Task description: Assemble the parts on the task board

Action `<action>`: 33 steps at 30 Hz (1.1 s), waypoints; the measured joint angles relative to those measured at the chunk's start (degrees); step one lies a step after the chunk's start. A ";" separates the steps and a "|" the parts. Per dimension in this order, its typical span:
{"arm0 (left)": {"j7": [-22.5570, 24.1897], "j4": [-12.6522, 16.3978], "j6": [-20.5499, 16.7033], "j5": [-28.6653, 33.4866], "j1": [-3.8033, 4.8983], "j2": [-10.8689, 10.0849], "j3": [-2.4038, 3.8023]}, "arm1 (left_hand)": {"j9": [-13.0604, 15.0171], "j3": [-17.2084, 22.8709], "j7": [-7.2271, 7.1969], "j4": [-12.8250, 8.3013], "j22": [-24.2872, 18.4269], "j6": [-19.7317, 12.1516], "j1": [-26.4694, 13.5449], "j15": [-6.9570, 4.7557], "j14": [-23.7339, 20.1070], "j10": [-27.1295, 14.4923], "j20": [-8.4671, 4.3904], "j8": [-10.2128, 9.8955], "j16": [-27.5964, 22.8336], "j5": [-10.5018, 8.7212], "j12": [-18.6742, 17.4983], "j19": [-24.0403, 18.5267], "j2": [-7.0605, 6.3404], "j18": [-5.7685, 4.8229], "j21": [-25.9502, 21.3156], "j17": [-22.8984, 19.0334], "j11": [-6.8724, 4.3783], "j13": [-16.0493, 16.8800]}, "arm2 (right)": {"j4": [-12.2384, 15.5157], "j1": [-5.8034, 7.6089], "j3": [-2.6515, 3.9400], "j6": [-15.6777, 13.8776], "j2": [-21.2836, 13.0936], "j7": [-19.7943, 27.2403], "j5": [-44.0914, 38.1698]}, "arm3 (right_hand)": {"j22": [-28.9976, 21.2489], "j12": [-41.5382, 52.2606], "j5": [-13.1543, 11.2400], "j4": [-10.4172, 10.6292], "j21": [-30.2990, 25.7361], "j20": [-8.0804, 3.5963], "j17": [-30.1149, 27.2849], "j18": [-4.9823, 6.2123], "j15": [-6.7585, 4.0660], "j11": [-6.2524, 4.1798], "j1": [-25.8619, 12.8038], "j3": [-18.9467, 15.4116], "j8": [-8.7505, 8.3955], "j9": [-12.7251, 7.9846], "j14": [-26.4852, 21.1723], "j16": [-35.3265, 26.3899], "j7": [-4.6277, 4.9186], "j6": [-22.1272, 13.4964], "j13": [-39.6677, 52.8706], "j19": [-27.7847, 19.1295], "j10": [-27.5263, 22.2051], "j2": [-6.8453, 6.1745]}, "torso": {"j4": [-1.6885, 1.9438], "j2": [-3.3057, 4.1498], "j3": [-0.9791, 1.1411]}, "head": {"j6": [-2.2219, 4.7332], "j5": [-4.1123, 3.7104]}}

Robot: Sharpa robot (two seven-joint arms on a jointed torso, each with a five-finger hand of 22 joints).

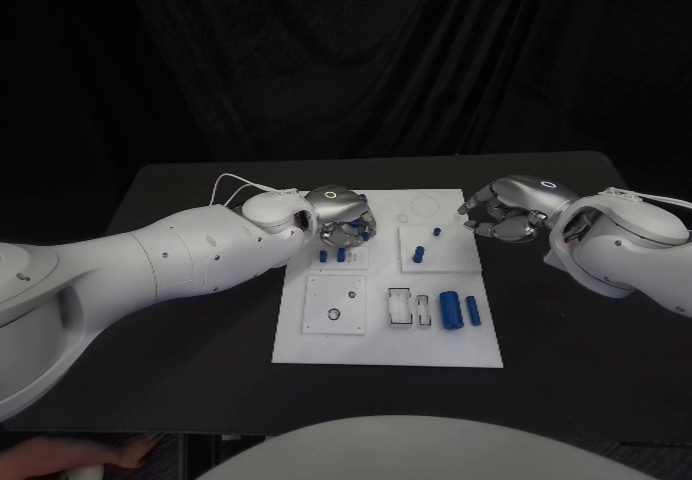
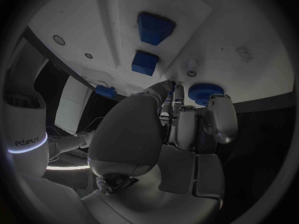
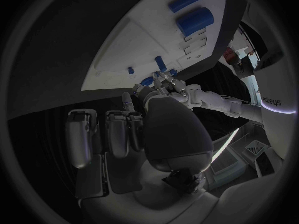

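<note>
- On the black table (image 1: 173, 330), the white task board (image 1: 378, 340) lies mid-table; blue parts (image 1: 450, 309) lie near its right edge.
- Left hand (image 1: 340, 222) over board's far-left corner, hiding parts beneath; a blue gear (image 2: 203, 93) sits at its fingertips, grip unclear.
- Right hand (image 1: 502, 215) off board's far-right edge, fingers curled, holding nothing visible.

Parts (image 1: 451, 308) lie on task board (image 1: 387, 350); board on table (image 1: 188, 340)

White task board (image 1: 387, 345) on black table (image 1: 188, 340)
</note>
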 measured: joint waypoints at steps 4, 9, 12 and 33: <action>0.13 0.00 0.31 0.00 0.00 0.09 0.00 | 0.20 0.16 0.33 -0.16 0.00 0.83 -0.01 -0.21 -0.21 0.92 0.00 0.24 0.00 0.00 -0.51 0.00 -0.01 0.00 0.00 -0.08 -0.26 -0.15 | 0.00 0.00 0.00 0.02 0.02 0.00 0.00 | 0.00 0.00 0.00 0.00 0.00 0.00 0.00 0.00 0.00 0.00 0.00 0.00 0.00 0.00 0.00 0.00 0.00 0.00 0.00 0.00 0.00 0.00 | 0.00 -0.01 0.00 | 0.00 0.01; 0.21 -0.02 0.64 0.00 -0.01 0.10 0.00 | 0.61 0.32 0.68 -0.32 0.00 2.11 -0.01 -0.42 -0.01 2.49 -0.42 0.89 0.00 0.00 -1.35 0.00 -0.02 0.00 0.00 -0.17 -0.57 -0.35 | 0.00 0.00 0.00 0.05 0.02 -0.01 0.00 | 0.00 0.00 0.00 0.00 0.00 0.00 0.00 0.00 0.00 0.00 0.00 0.00 0.00 0.00 0.00 0.00 0.00 0.00 0.00 0.00 0.00 0.00 | 0.04 -0.03 0.01 | 0.00 -0.13; 0.23 -0.03 0.79 0.00 -0.01 0.09 0.02 | 0.87 0.47 0.92 -0.47 0.00 2.99 -0.01 -0.62 -0.20 3.07 -0.42 1.28 0.00 0.00 -1.99 0.00 -0.02 0.00 0.00 -0.27 -0.60 -0.55 | 0.00 0.00 0.00 0.06 0.03 -0.01 0.00 | -0.01 0.00 0.00 0.00 -0.21 0.00 0.00 0.00 0.00 0.00 0.00 0.00 0.00 0.00 0.00 0.00 0.12 0.31 0.00 0.00 0.00 0.00 | 0.05 -0.04 0.02 | 0.00 -0.15; 1.17 3.38 -3.15 -0.03 1.27 -3.25 -0.05 | 1.74 0.47 1.17 -1.28 0.00 6.89 0.01 -0.92 0.11 6.83 -0.63 2.51 0.00 1.14 -4.67 0.22 0.57 0.00 0.23 -0.83 -0.53 -1.39 | 0.00 0.00 0.00 0.22 -0.36 -0.06 0.17 | -0.01 0.00 0.00 0.00 -0.23 0.00 0.00 -0.01 0.00 0.00 0.00 0.00 0.00 0.00 0.00 0.00 0.05 0.37 0.00 0.00 0.00 0.00 | -0.02 -0.02 0.03 | 0.00 0.44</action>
